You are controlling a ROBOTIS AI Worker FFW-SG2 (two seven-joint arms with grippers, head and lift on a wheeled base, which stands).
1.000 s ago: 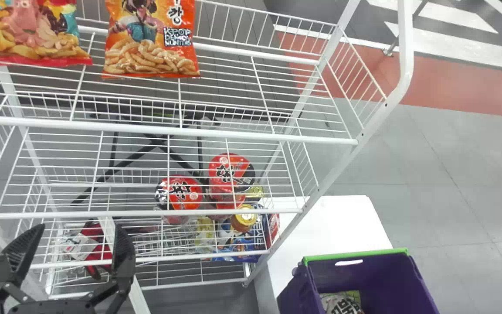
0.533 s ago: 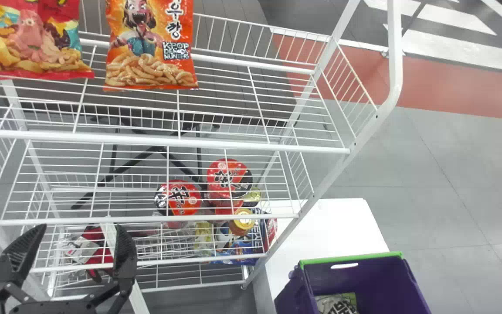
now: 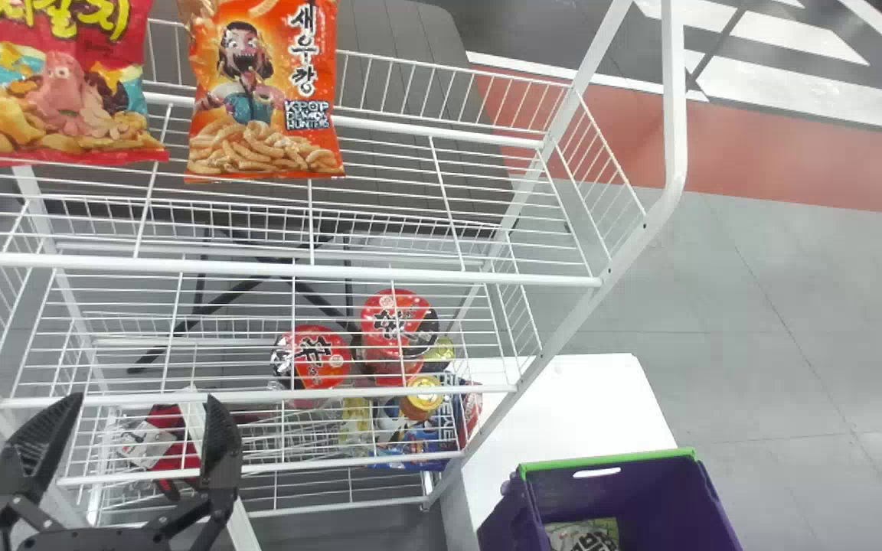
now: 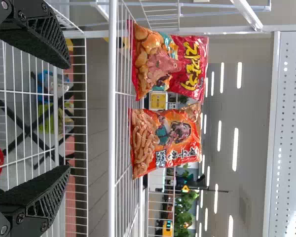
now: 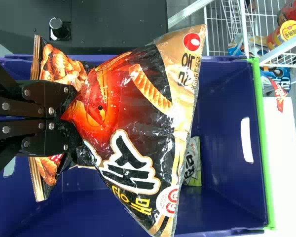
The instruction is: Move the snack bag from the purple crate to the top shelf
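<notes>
In the head view my left gripper (image 3: 138, 440) stands open before the lower shelves; in the left wrist view the same gripper (image 4: 64, 116) has nothing between its fingers. My right gripper (image 5: 71, 118), in the right wrist view, is shut on a black and orange snack bag (image 5: 138, 128), pinching it near one end over the purple crate (image 5: 227, 163). The purple crate (image 3: 617, 497) stands at the lower right in the head view, with another bag (image 3: 583, 534) inside. Two snack bags (image 3: 66, 99) (image 3: 261, 99) stand upright on the top shelf (image 3: 410, 272).
Cup noodles (image 3: 311, 356) and jars (image 3: 422, 394) sit on the lower shelves. A white table (image 3: 571, 405) is beside the rack, under the crate. The rack's slanted right post (image 3: 563, 337) runs between shelves and crate.
In the head view the rack's upper part and its bags have shifted down, and the crate a little left and down. My left gripper holds nearly the same place, still open.
</notes>
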